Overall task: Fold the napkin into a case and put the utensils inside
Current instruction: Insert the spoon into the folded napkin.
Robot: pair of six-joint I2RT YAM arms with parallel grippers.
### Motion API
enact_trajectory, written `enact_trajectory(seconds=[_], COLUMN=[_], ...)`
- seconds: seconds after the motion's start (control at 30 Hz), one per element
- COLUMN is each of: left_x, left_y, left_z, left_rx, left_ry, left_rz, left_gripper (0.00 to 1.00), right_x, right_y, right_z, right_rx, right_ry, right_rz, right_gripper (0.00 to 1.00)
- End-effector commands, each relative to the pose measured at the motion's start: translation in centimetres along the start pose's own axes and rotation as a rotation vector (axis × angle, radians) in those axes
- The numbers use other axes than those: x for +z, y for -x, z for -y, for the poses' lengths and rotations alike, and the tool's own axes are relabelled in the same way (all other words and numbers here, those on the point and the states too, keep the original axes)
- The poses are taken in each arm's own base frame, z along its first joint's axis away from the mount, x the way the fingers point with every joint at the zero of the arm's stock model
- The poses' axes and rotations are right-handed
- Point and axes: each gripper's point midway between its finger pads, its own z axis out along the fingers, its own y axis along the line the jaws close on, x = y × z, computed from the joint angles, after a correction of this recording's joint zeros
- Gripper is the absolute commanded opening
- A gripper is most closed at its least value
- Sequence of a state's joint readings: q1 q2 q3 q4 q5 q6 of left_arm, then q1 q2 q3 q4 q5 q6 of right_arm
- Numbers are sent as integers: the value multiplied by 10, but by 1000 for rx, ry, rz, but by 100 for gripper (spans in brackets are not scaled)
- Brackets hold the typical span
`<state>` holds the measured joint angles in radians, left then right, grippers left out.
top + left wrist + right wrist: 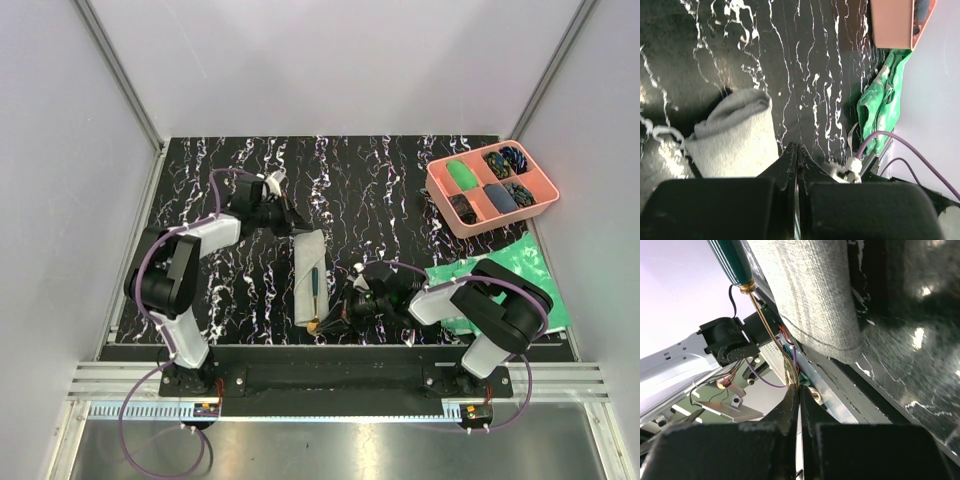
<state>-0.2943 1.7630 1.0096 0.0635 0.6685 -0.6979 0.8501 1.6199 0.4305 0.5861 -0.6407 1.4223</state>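
The grey napkin lies folded into a narrow strip, the case, at the table's middle front. A teal-handled utensil lies along it, with its gold metal end past the near edge. My right gripper is shut on that gold end. In the right wrist view the fingertips pinch the gold stem below the teal handle, beside the cloth. My left gripper is shut at the strip's far end. In the left wrist view it sits just right of the cloth with nothing seen between the jaws.
A pink compartmented tray with dark and green items stands at the back right and shows in the left wrist view. A green-and-white mottled sheet lies under the right arm. The black marbled table ends at a metal rail in front.
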Motion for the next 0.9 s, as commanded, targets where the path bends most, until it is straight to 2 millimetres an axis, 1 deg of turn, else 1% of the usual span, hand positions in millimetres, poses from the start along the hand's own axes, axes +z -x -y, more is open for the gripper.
enact_trajectory(seconds=[0.0,0.03,0.13,0.17,0.23,0.33,0.37,0.5,0.53,0.7,0.87], left_x=[16,19,25,28,28,31,33,40,41,45,46], left_y=[8,9,6,4,4,1,0,3,0,-1,-4], left_z=[1,2,-7,-13,-17,-19,-23,-26,-31,-35,-36], left_rx=[30,36,32,28,31,31,27,28,17,16,18], left_ry=[-3,-3,17,36,57,67,76,84,100,108,109], left_rz=[0,-1,-25,-35,-37,-47,-52,-50,-68,-77,-85], left_gripper=[0,0,0,0,0,0,0,0,0,0,0], right_x=[3,4,4,3,3,2,2,1,0,-2,-2], right_y=[-4,-3,-4,-3,-3,-2,-1,-3,-2,1,-1], right_z=[-21,-19,-19,-20,-17,-14,-14,-12,-11,-6,-2], right_rx=[-42,-37,-36,-38,-33,-26,-25,-17,-12,-2,6], right_ry=[71,67,68,69,65,60,60,57,54,43,34], right_rz=[-46,-47,-48,-45,-44,-41,-39,-42,-41,-38,-49], right_gripper=[0,0,0,0,0,0,0,0,0,0,0])
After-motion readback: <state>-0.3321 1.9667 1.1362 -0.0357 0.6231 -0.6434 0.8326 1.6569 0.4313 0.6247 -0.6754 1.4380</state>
